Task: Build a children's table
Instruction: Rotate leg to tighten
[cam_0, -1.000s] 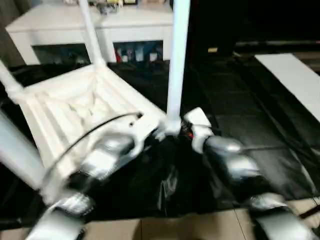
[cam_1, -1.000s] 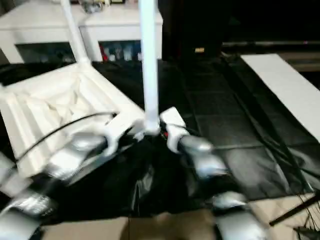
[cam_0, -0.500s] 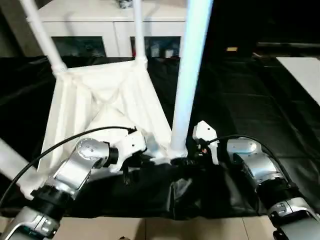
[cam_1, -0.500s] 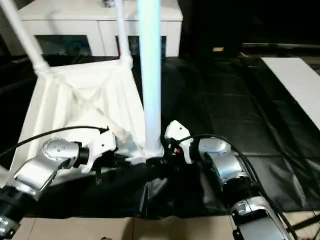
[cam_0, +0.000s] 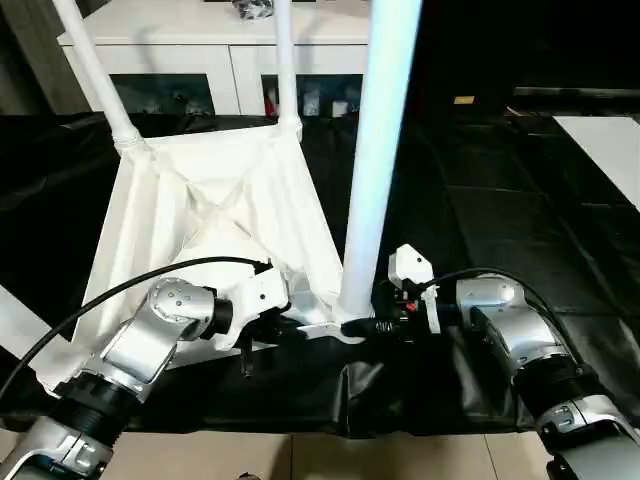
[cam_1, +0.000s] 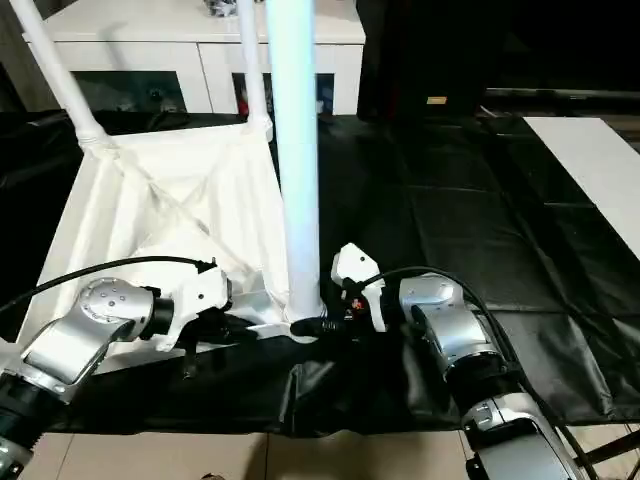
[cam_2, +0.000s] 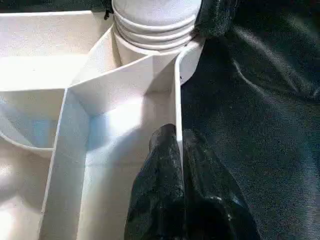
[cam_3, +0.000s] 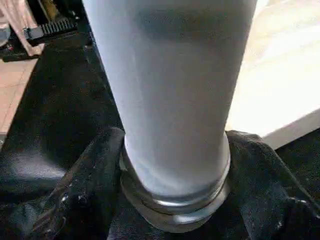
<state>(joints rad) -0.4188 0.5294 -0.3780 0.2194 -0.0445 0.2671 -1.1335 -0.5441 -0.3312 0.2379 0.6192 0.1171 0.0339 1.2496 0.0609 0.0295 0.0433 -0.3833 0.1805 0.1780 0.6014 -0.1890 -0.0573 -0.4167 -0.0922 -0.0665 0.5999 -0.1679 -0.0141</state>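
Head views sharp, no motion blur; light even and fairly bright from overhead. White table top (cam_0: 215, 215) near clipping on its ribs; nearest leg (cam_0: 378, 160) reads pale blue-white, slightly blown out. Black floor sheet (cam_0: 480, 200) shows soft specular streaks along its creases, deep shadow at the far side. Silver forearms carry small highlights. Left wrist view: rim wall between the left gripper (cam_2: 179, 150) fingers overexposed, fingers themselves soft. Right wrist view: leg base between the right gripper (cam_3: 175, 165) fingers slightly defocused, background washed out.
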